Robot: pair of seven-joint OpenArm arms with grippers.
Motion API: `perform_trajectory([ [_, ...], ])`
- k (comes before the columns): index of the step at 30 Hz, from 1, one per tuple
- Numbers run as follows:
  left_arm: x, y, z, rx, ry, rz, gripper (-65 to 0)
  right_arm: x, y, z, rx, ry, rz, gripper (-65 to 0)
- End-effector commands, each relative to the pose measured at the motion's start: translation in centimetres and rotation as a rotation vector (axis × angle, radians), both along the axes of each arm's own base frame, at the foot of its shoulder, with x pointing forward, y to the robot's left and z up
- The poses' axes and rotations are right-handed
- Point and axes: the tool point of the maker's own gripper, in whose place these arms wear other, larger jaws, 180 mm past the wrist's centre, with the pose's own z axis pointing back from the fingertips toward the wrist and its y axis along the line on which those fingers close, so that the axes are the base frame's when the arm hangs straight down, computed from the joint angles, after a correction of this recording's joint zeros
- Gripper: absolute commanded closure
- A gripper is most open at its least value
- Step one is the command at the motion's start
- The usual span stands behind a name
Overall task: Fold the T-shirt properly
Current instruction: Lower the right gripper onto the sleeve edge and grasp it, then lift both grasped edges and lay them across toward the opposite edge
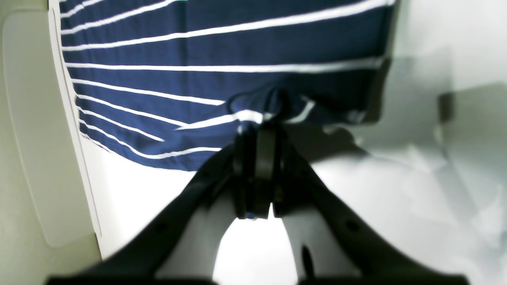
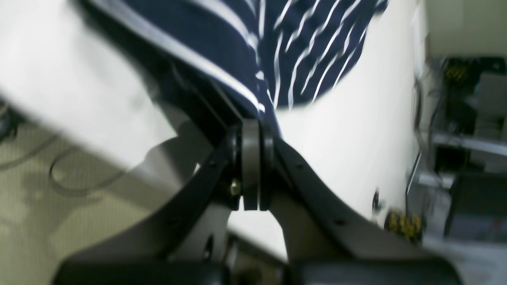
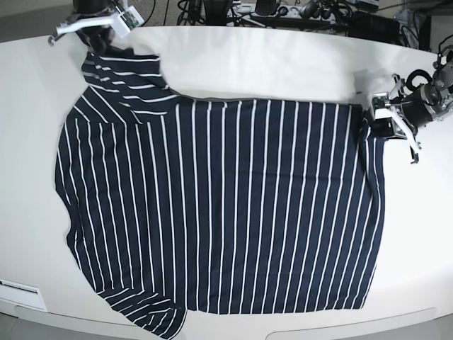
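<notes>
Right end effector [image 2: 253,118] pinches the T-shirt [image 2: 309,47] edge.

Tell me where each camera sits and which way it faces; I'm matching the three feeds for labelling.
Left wrist: on the left arm, looking along the left gripper, shut on the T-shirt's bunched edge above the white table.
Right wrist: on the right arm, looking along the right gripper, shut on the shirt's edge, with the floor beyond the table.
Base: high above, looking down on the whole spread shirt, with both grippers at its far corners.
Shared: all three show the striped shirt and the table.
</notes>
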Motion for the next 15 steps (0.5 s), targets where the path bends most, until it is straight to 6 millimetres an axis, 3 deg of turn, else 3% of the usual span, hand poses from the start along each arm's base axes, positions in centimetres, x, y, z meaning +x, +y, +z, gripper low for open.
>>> perform_trajectory([
  [1, 0.8, 0.4, 1.5, 0.009, -0.028, -0.002, 0.0, -0.3, -0.4, 0.8, -0.019, -0.016, -0.001, 0.0],
  [5, 0.3, 0.1, 2.1, 0.016, 0.004, -0.002, 0.0, -2.7, -1.1, 0.9, -0.063, 0.025, -0.015, 0.0],
  [11, -1.4, 0.0, 1.2, 0.039, 0.102, -0.036, 0.0, -5.5, -1.8, 0.7, -0.083, 0.104, -0.051, 0.0],
  [15, -4.0, 0.2, 0.3, 0.04, 0.188, -0.038, 0.0, -7.0, -2.2, 0.7, -0.094, 0.147, -0.076, 0.0],
])
